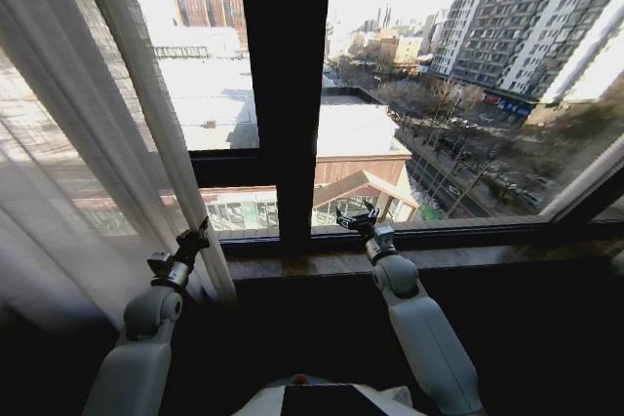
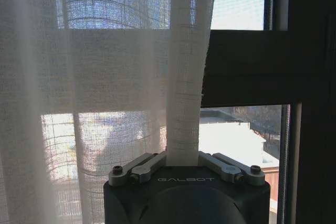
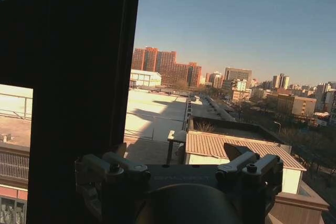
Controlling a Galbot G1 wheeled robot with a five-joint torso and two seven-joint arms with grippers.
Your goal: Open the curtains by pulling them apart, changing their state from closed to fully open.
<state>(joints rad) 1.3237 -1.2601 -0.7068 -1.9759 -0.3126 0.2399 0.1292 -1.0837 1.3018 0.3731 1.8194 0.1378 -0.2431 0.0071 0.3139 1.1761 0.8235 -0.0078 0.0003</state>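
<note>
The left curtain [image 1: 88,143], sheer white and pleated, hangs at the left of the window, its inner edge slanting down to the sill. My left gripper [image 1: 198,237] is at that edge near the sill. In the left wrist view the left gripper [image 2: 184,159] is shut on a thick edge fold of the curtain [image 2: 185,77]. The right curtain [image 1: 591,174] shows as a pale strip at the far right. My right gripper [image 1: 359,219] is raised before the glass just right of the black centre bar, open and holding nothing; the right gripper [image 3: 178,157] faces the city.
A wide black vertical frame bar [image 1: 285,85] divides the window, with a horizontal bar [image 1: 226,168] at left. A dark stone sill [image 1: 458,258] runs below the glass. The wall under the sill is dark.
</note>
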